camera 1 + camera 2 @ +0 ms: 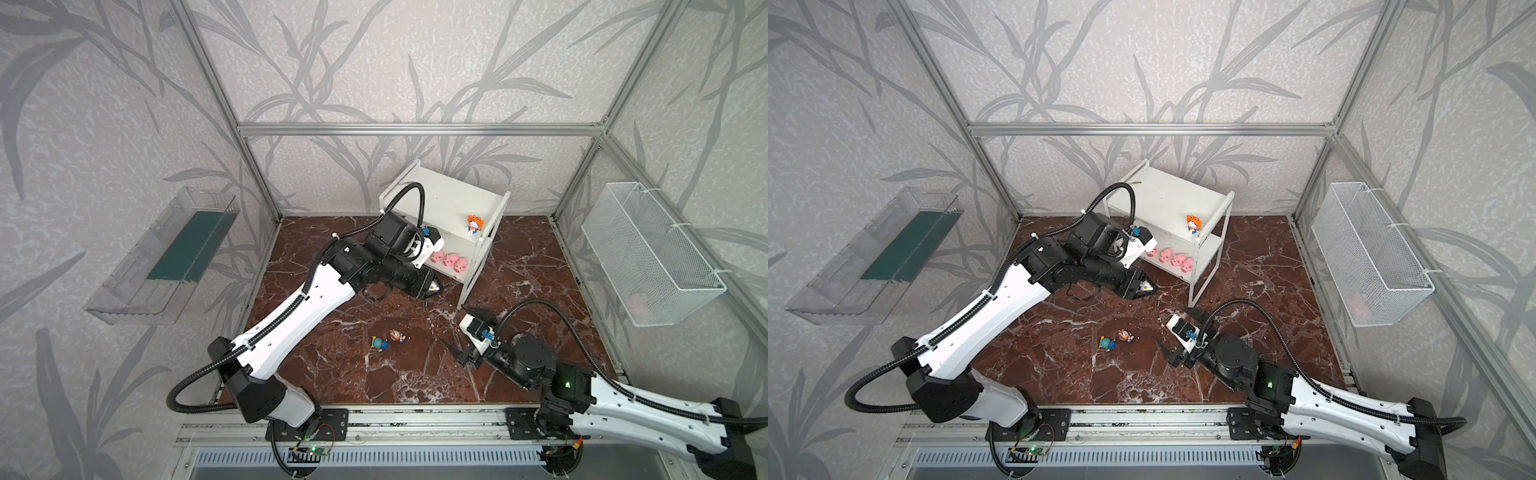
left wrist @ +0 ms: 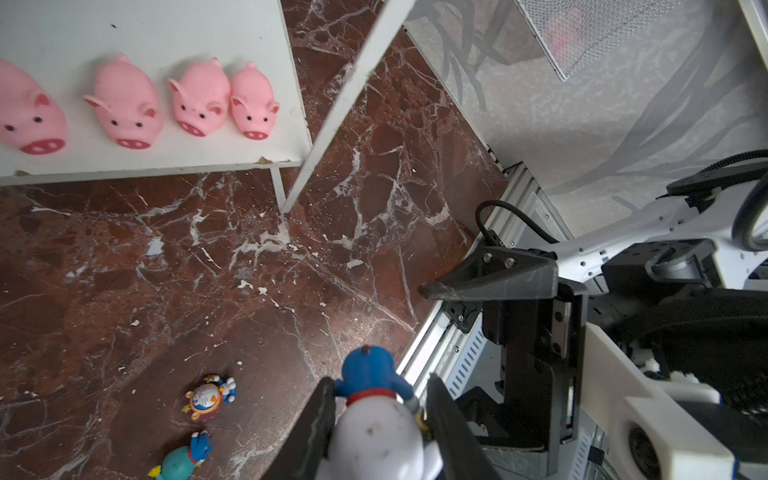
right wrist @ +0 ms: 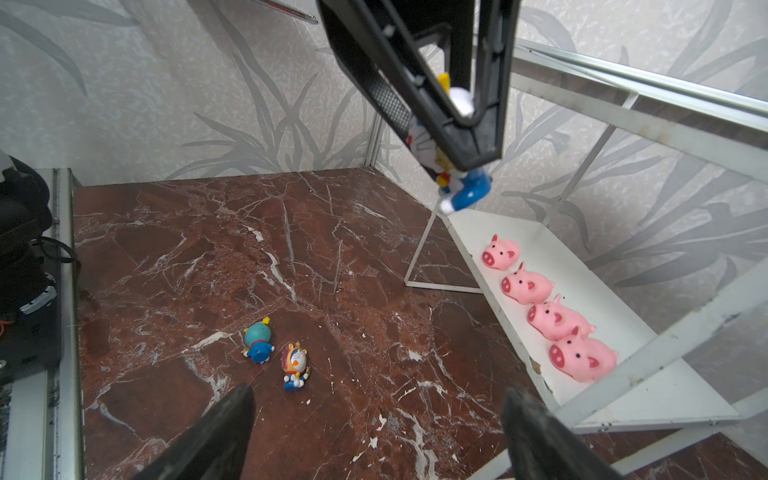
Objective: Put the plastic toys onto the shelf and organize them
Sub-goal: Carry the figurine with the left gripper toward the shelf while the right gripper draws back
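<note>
My left claw point(image 2: 380, 399) is pinching a blue-and-white figurine with white-gold headgear point(image 2: 374, 419). It hangs in the air just in front of the shelf point(image 1: 453, 195), level with the gap between its two boards. My right claw point(image 3: 376, 403) is spread wide and holds nothing, low over the tabletop point(image 1: 519, 266).

By my reckoning the job is more than half done. Just past my left claw, the shelf's lower board carries four pink pigs point(image 3: 525, 286) in a neat row, snouts outward. On the top board, above and beyond that claw, the orange-headed figurine point(image 1: 475, 224) stands alone near the front corner. That makes five shelved, one in my grip and two left. The teal-headed figurine point(image 3: 257, 338) and the brown-headed one point(image 3: 295, 365) lie toppled on the tabletop, close together, just ahead of my right claw.

A clear wall tray point(image 1: 166, 257) hangs well away from my left claw. A wire mesh basket point(image 1: 652, 253) hangs well away from my right. Something pinkish shows blurred inside it, and I cannot tell what.

In the way, I judge, are the shelf's thin frame legs and top rail, which stand between my left claw and the top board. My left arm's cable loop also arches over that board's near end.
</note>
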Available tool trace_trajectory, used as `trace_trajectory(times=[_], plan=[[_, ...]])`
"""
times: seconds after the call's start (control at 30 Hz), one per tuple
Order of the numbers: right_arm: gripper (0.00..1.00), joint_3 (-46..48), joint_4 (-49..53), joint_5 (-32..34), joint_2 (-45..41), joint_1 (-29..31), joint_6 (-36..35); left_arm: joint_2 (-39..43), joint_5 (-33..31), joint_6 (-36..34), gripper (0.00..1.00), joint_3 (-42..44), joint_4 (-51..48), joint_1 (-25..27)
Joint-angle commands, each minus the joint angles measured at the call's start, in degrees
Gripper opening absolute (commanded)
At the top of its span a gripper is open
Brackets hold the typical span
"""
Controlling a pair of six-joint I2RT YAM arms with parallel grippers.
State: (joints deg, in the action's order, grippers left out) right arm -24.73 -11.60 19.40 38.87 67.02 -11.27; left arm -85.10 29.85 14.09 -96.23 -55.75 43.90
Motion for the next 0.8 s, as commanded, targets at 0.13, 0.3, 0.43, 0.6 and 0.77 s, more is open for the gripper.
trace_trajectory(times=[0.13, 0.3, 0.43, 0.6, 0.77], plan=[[0.87, -5.4, -8.5, -2.1, 4.5, 0.2, -1.5, 4.9, 5.1, -0.1, 0.33, 6.5, 1.4, 0.5], [0.77, -6.5, -9.1, -3.6, 6.6, 0.1, -2.1, 6.7, 5.3, -0.1, 0.33, 9.3, 1.4, 0.5], [0.66, -6.5, -9.9, -5.1, 7.5, 0.2, -2.4, 7.4, 6.1, 0.1, 0.33, 10.4, 1.9, 0.5], [0.63, -7.1, -10.2, -5.4, 9.1, 0.1, -3.0, 7.7, 7.5, 0.2, 0.33, 10.8, 2.4, 0.6], [0.60, -7.6, -11.0, -5.1, 10.5, 0.1, -3.9, 7.5, 8.4, -0.3, 0.33, 11.1, 1.6, 0.6]])
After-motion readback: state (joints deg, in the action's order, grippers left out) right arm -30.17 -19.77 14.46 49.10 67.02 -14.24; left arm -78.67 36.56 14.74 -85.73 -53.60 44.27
